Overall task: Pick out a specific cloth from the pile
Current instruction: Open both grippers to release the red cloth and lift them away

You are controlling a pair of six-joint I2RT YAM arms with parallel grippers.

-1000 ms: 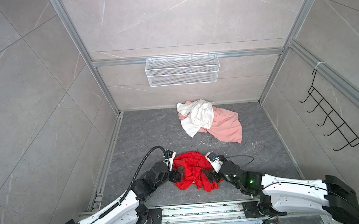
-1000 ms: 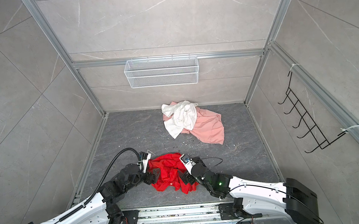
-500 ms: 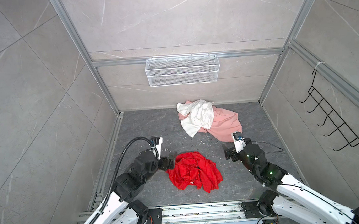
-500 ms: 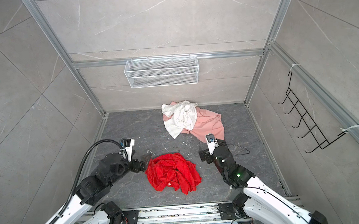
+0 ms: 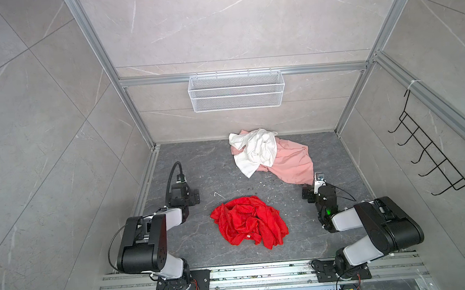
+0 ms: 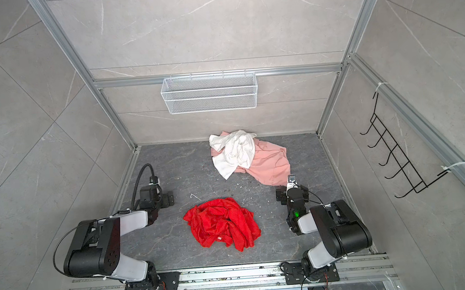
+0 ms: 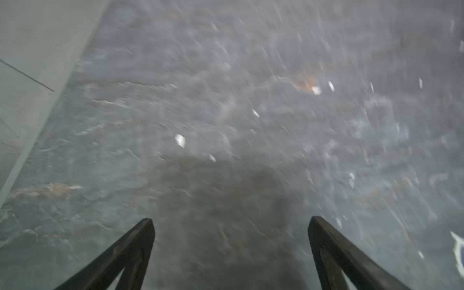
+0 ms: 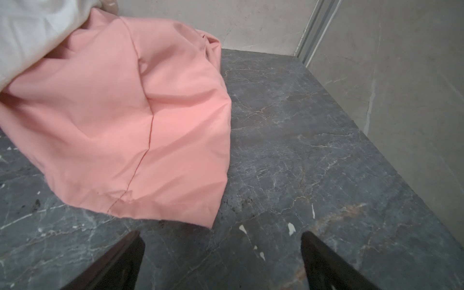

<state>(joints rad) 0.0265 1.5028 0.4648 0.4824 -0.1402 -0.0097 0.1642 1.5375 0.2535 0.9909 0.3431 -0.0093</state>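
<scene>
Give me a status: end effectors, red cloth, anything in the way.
Left end effector open, empty. Right end effector open, empty, facing pink cloth. Red cloth on floor, apart from pile. Nothing blocking.

Bare floor (image 5: 199, 167) is found open at centre left in both top views, with a strip between the red cloth (image 5: 249, 223), lower centre, and the pile (image 5: 257, 152), upper centre. A wire basket (image 5: 236, 95) is hung on the back wall above.
</scene>
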